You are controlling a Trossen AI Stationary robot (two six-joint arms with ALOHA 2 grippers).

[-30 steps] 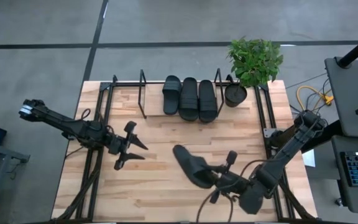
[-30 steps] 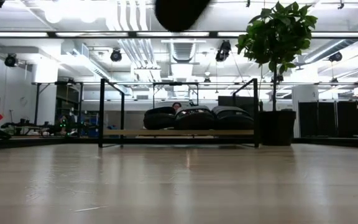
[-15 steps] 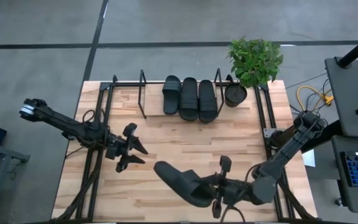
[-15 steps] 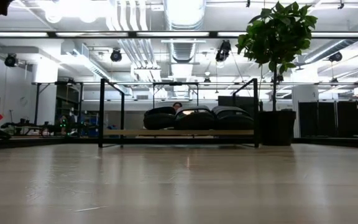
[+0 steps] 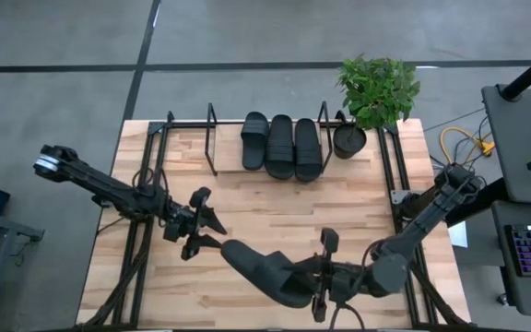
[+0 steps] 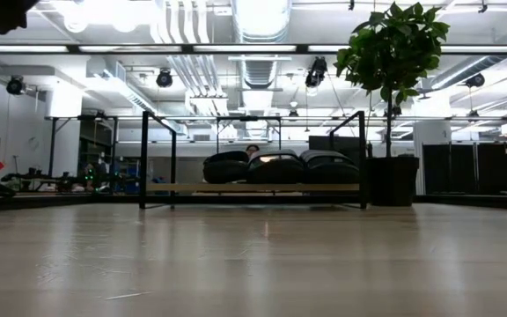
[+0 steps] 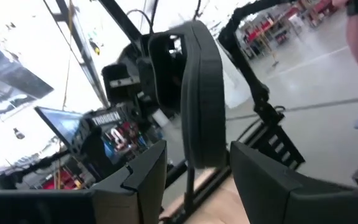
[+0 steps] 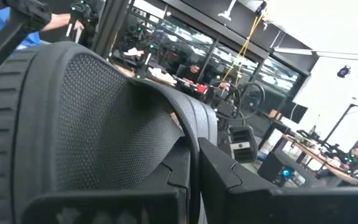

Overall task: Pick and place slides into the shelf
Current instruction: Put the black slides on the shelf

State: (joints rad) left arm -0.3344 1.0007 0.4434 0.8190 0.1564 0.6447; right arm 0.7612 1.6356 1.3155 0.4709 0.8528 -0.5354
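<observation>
The fourth slide [image 5: 264,269] is a black oval sole with a wide strap, clenched in the right gripper [image 5: 304,279] and lifted off the table [image 5: 247,198]. Its heel end lies just off the spread fingers of the left gripper [image 5: 206,232]. Beyond the fingers, the shelf [image 5: 227,152] has free room beside three slides [image 5: 280,146].

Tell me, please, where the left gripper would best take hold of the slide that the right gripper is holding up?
Probably the free heel end of the slide, approached from the left arm's side. The right gripper is shut on the strap end, so only the sole's other end is clear. In the left wrist view the sole stands edge-on just beyond the open fingers of the left gripper, thin enough to pinch.
</observation>
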